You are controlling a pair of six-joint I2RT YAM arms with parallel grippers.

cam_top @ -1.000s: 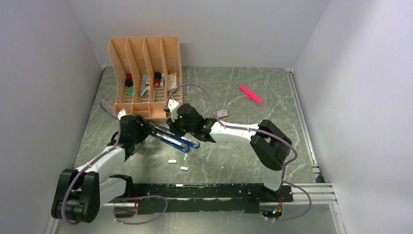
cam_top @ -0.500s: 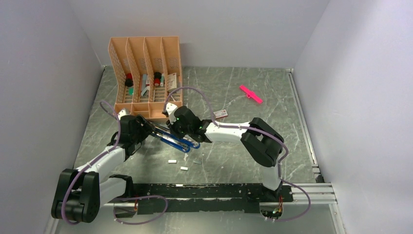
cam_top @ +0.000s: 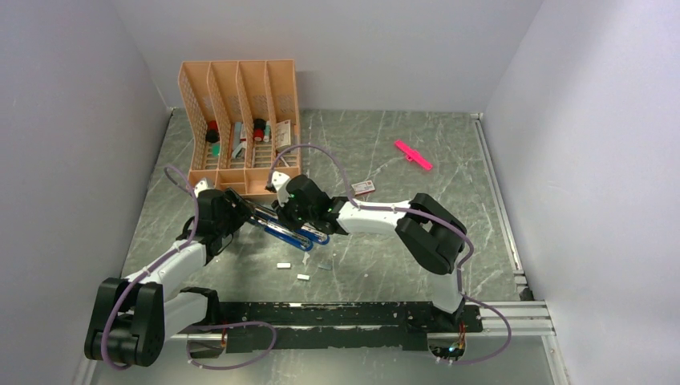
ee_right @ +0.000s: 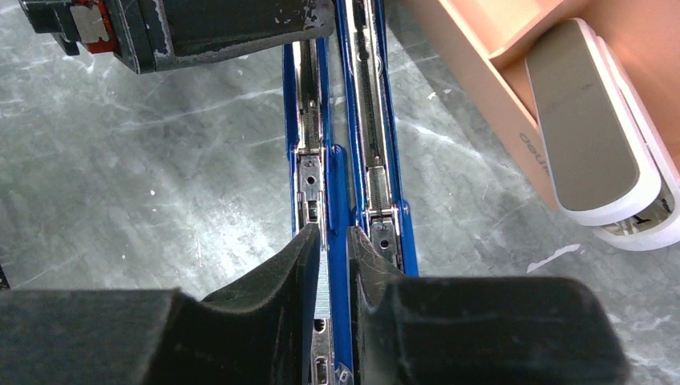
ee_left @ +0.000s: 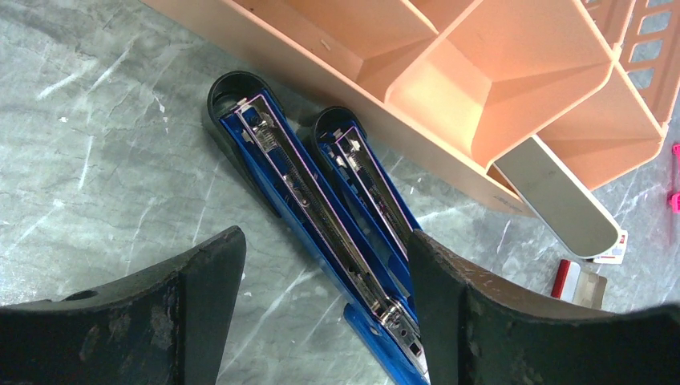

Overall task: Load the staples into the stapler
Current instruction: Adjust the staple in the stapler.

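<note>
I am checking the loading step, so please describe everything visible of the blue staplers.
Two blue staplers lie side by side, opened flat on the table, beside the orange organizer. Both show silvery metal channels with springs; the far ends are rounded and black. The near ends sit between the fingers of the open left gripper. The right gripper, nearly closed, is empty above a ribbed staple strip in one channel.

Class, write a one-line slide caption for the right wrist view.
Right gripper is empty above a short silvery-grey metal strip of staples in an opened blue metal stapler, beside a peach plastic organiser.
</note>
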